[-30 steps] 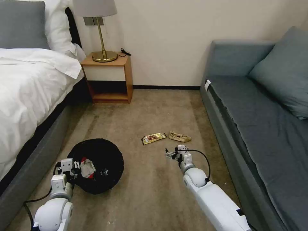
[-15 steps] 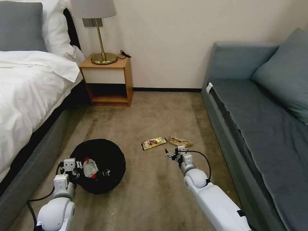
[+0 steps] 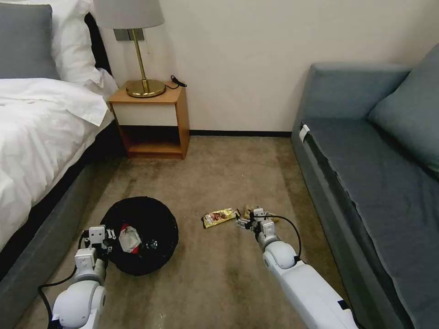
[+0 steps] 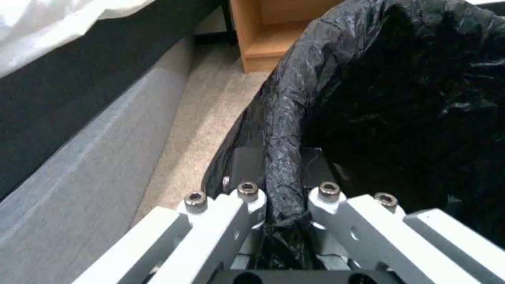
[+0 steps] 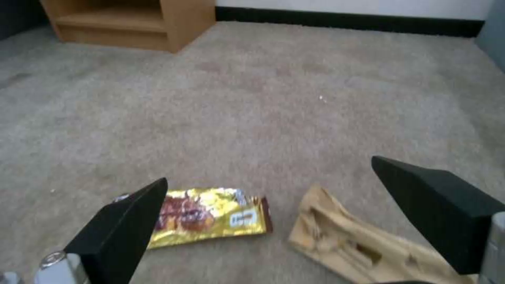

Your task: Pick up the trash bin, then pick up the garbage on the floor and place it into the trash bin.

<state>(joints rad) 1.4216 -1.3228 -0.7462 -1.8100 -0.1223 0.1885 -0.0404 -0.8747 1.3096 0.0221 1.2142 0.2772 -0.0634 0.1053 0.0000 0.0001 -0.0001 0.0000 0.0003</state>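
The trash bin (image 3: pixel 151 219), lined with a black bag, hangs low at my left, just above the carpet. My left gripper (image 3: pixel 101 236) is shut on its near rim (image 4: pixel 284 150). A red-white crumpled wrapper (image 3: pixel 129 238) lies inside it. On the carpet lie two pieces of garbage. One is a gold-brown snack wrapper (image 3: pixel 219 217) (image 5: pixel 210 215). The other is a tan crumpled wrapper (image 3: pixel 248 210) (image 5: pixel 352 240), partly hidden behind my right gripper (image 3: pixel 247 223). That gripper (image 5: pixel 268 170) hovers open just short of both wrappers, holding nothing.
A bed (image 3: pixel 41 132) runs along the left and a grey sofa (image 3: pixel 366 183) along the right. A wooden nightstand (image 3: pixel 151 121) with a brass lamp (image 3: pixel 137 55) stands at the far wall. Open carpet (image 3: pixel 219 173) lies between them.
The whole head view has shifted, so the camera moved forward. My right gripper now sits right at the two wrappers. The left gripper keeps hold of the bin.
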